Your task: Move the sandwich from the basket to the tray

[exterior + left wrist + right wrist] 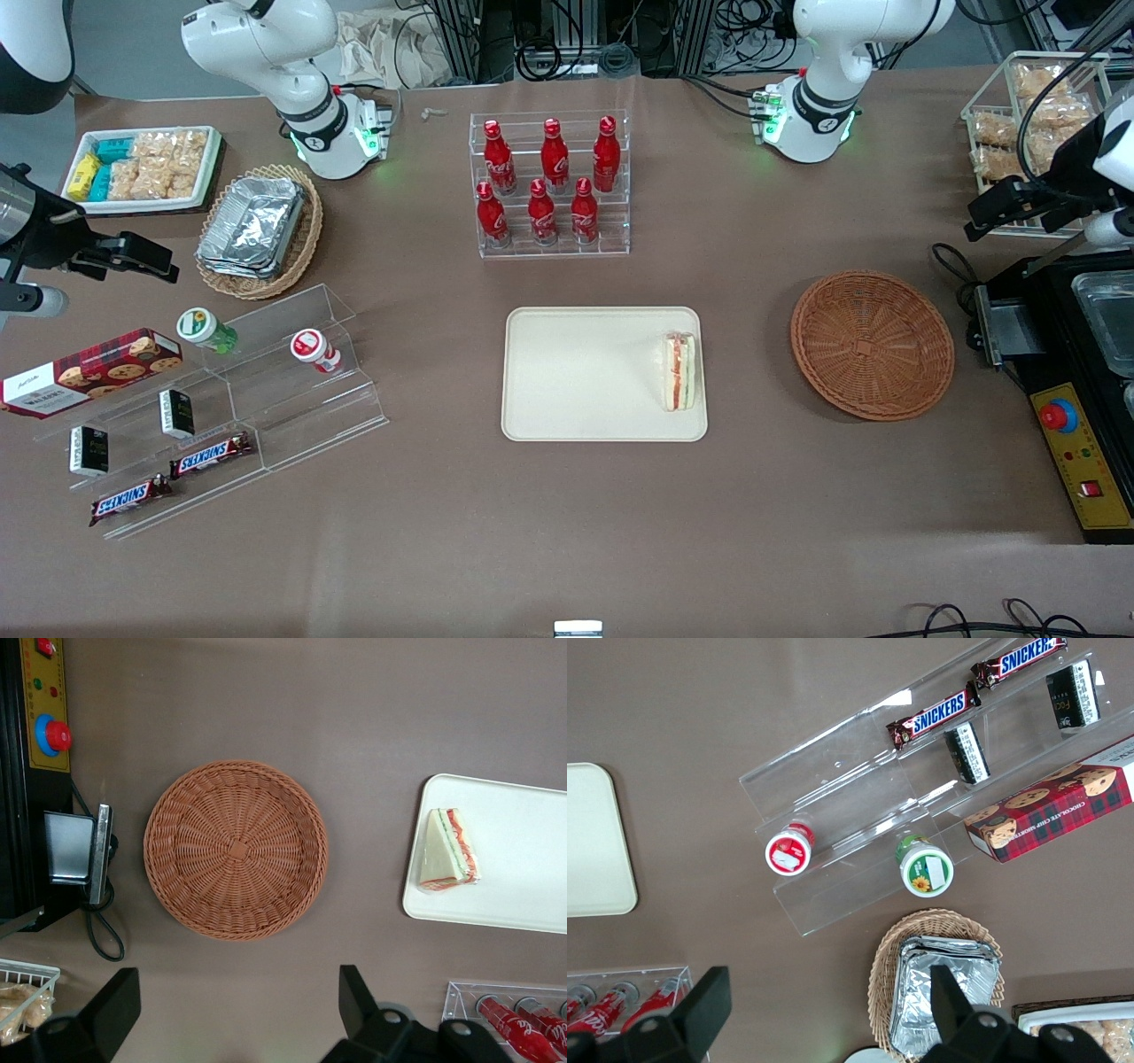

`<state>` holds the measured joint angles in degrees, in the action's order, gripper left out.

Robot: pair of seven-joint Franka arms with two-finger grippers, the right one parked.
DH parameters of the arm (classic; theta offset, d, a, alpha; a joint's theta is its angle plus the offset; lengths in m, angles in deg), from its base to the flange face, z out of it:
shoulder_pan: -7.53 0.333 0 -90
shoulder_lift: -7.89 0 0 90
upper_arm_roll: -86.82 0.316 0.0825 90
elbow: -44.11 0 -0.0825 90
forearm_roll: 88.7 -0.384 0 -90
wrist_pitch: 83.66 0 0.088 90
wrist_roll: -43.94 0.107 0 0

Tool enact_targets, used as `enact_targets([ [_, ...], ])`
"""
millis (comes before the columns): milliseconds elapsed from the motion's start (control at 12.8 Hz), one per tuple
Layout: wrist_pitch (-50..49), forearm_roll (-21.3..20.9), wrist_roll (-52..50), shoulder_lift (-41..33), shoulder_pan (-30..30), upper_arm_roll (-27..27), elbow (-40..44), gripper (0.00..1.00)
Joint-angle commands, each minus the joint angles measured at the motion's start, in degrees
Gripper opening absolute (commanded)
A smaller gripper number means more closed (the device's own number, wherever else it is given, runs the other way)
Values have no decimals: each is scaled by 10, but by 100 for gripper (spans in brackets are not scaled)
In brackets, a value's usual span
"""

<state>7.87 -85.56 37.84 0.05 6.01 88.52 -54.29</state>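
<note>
The sandwich (680, 371) lies on the cream tray (585, 377), at the tray's end nearest the basket; its red and green filling stripe shows. It also shows in the left wrist view (449, 852) on the tray (523, 859). The reddish-brown wicker basket (873, 344) is empty and stands beside the tray, toward the working arm's end; the left wrist view shows it empty too (236, 850). The left arm's gripper (997, 208) is open and empty. It hangs well above the table, farther from the front camera than the basket, with its fingers (354, 1001) wide apart.
A black machine with a red button (1076, 390) stands close beside the basket. A white wire rack (1032, 115) is at the working arm's end. A clear rack of red bottles (551, 184) stands farther back than the tray. Snack shelves (213, 408) lie toward the parked arm's end.
</note>
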Motion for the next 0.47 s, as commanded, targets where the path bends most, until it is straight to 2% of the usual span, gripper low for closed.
enact_targets([
  [0,-5,1,10,6,-17,2,19,99],
  [234,-5,-14,9,5,-23,-14,18,100],
  [390,-8,-43,-1,1,-23,-32,8,100],
])
